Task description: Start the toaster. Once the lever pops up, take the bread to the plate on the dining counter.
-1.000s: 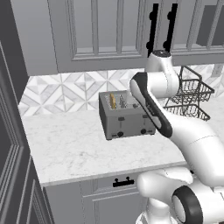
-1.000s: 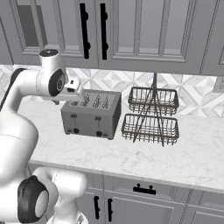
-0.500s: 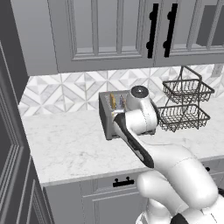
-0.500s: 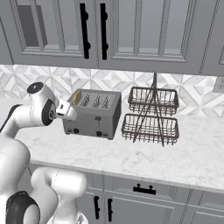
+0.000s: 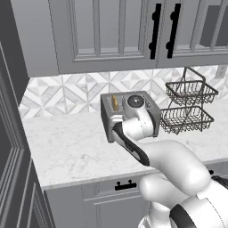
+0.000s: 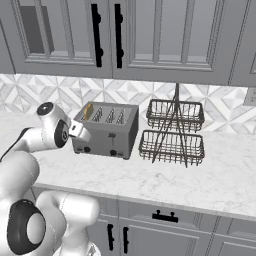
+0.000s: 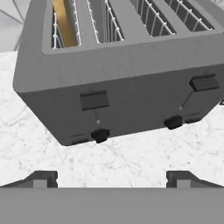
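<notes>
Facing the boxy grey metal four-slot toaster (image 7: 118,83) from the front, the two-finger gripper (image 7: 111,178) hangs low before it, its small dark fingertips (image 7: 41,178) spread wide apart with nothing between them, and white marbled worktop (image 5: 67,151) under the gap.

Toaster sits on that worktop near the patterned tile backsplash (image 5: 67,91), below the grey wall cupboards (image 6: 150,35) with black bar handles.

Front face, hand view: two small black rectangular slider tabs and two round black knobs. The left lever (image 7: 94,100) stands high in its slot, with a round black knob (image 7: 100,135) below it. The right-hand lever (image 7: 204,82) also sits high, its own knob (image 7: 173,122) lower down.

A thin golden-tan slice of bread (image 7: 64,22) stands upright in the leftmost slot. From the left base view its top edge (image 5: 115,103) shows just above the toaster's top; in the right base view it shows at the slot nearest the arm (image 6: 88,111). The other three slots show wire grilles and nothing in them.

Just to the right of the toaster, close but apart, stands a dark two-tier wire basket rack (image 6: 172,132), both tiers bare.

The white arm reaches in over the worktop's front edge, wrist level with the toaster's front face; the gripper is not touching the toaster.
</notes>
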Controlling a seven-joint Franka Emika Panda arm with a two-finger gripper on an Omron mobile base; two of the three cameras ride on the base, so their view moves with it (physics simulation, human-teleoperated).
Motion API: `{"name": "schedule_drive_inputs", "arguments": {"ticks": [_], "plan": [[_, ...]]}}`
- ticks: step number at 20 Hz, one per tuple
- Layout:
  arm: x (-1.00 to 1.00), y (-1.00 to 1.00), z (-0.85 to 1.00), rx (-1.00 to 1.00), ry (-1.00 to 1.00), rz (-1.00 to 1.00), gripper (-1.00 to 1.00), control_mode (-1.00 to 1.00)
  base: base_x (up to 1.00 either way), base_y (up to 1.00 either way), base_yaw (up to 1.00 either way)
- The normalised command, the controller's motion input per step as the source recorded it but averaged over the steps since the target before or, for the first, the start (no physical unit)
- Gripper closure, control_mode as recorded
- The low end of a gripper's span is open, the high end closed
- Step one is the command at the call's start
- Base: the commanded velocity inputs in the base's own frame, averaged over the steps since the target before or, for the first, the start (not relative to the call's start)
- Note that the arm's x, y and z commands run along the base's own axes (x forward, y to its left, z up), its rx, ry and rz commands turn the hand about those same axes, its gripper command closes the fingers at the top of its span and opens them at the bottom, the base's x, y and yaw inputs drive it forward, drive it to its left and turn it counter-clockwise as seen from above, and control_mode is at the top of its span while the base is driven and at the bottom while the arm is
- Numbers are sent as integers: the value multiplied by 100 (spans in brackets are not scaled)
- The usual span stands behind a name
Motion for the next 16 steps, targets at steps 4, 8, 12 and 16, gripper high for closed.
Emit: {"name": "schedule_drive_inputs", "arguments": {"ticks": [4, 8, 12, 16], "plan": [[9, -1, 42, 11, -5, 7, -100, -100, 0, 0, 0], [3, 0, 0, 0, 0, 3, -100, -100, 0, 0, 0], [31, 13, -37, -5, 0, 0, -100, -100, 0, 0, 0], [42, 3, -12, 0, 0, 0, -100, -100, 0, 0, 0]]}}
